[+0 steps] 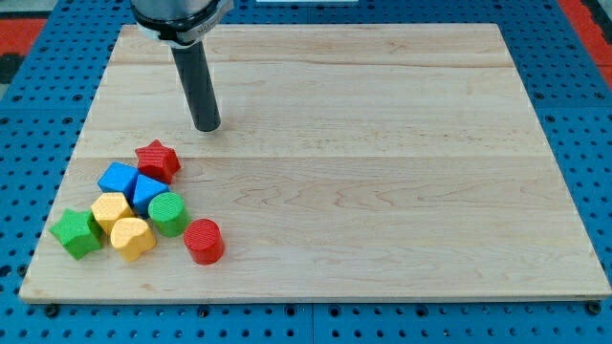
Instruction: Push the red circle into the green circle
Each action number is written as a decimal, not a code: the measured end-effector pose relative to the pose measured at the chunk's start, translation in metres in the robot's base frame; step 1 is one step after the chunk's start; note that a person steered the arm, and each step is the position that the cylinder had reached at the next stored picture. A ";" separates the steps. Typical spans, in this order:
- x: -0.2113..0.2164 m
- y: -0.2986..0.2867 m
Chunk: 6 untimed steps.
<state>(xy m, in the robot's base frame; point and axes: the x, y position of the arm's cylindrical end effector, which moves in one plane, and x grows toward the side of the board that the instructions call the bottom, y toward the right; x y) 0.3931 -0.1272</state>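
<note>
The red circle [203, 240] stands near the view's bottom left, just right of and slightly below the green circle [168, 213], with a small gap between them. My tip [207, 127] rests on the board well above both, about a third of the board's height toward the view's top, just above and right of the red star [157, 160]. The tip touches no block.
A cluster lies left of the green circle: a blue block [119, 179], a second blue block [146, 192], two yellow blocks [111, 208] [132, 237] and a green star [76, 232]. The wooden board [382, 143] sits on a blue pegboard.
</note>
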 end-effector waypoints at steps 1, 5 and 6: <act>0.000 0.000; 0.044 0.173; 0.168 0.211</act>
